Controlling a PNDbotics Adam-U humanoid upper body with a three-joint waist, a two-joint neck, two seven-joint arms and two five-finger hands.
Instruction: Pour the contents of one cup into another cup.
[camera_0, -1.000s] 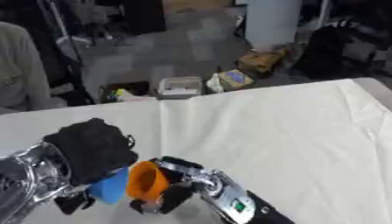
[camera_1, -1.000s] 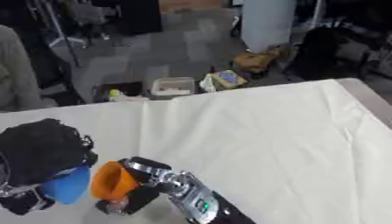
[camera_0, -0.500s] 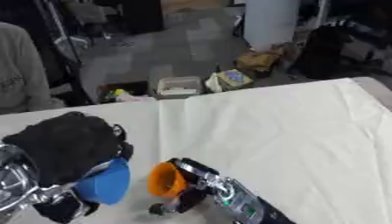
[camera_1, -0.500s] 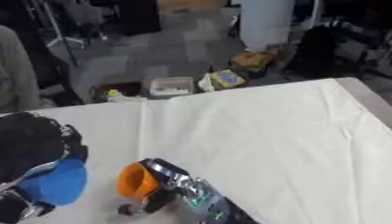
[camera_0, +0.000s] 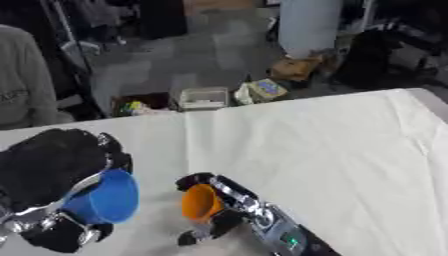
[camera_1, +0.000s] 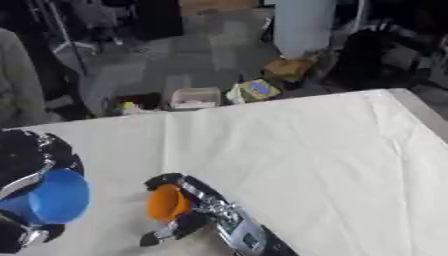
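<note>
My left hand (camera_0: 52, 172) holds a blue cup (camera_0: 107, 197) at the lower left, tipped on its side with its mouth facing right. My right hand (camera_0: 229, 206) comes up from the bottom middle and has its fingers curled round an orange cup (camera_0: 200, 202), also tipped, mouth facing left toward the blue one. A gap of bare cloth separates the two cups. Nothing can be seen inside either cup.
A white cloth covers the table (camera_0: 332, 145), which runs to the right edge. Beyond its far edge lies a grey floor with boxes and bins (camera_0: 203, 97) and a dark bag (camera_0: 372, 57). A person's sleeve (camera_0: 22, 85) shows at the upper left.
The two cups, touching a second ago, have drawn apart: the blue cup swung left and the orange cup shifted right and tilted. The view has not shifted.
</note>
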